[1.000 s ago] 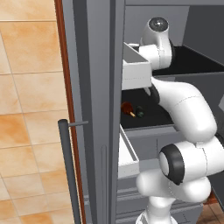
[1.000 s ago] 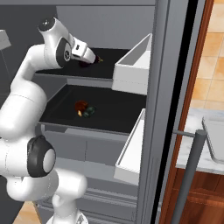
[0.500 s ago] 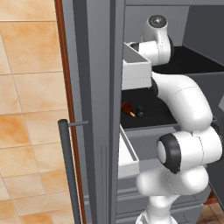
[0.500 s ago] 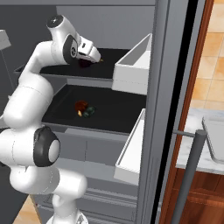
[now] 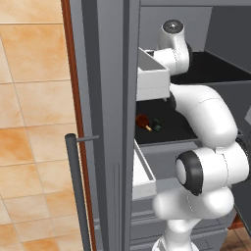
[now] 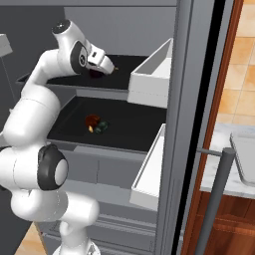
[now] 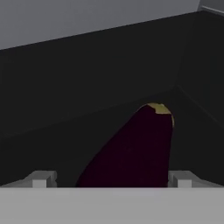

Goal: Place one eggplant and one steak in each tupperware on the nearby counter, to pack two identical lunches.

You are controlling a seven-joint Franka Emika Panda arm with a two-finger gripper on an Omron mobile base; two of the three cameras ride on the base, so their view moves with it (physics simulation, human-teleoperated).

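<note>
Two dark shelves of the open fridge carry the food we see, and we take the upper shelf [image 6: 124, 67] as our landmark. On this upper shelf lies a purple-black eggplant [image 7: 135, 148] with a small yellowish tip, and in the hand view it sits between the two fingertips [image 7: 41, 179], which stand far apart on either side of it. Our hand [image 6: 102, 62] is wide open and holds nothing; we cannot tell if a fingertip touches the eggplant. In the right base view the hand is just above the dark lump on the upper shelf, near its front edge.

Below the upper shelf, on the lower shelf [image 6: 134, 132], a reddish-brown steak [image 6: 91, 121] with a pale orange stub lies beside a smaller dark teal-grey eggplant [image 6: 102, 126]; the two are touching or almost touching. A white door bin [image 6: 152, 77] hangs to the right of the upper shelf.

Far to the right of the upper shelf, past the fridge door, we see the marbled desk [image 6: 219, 164], and a pale grey-white tupperware [image 6: 244, 157] rests on it.
</note>
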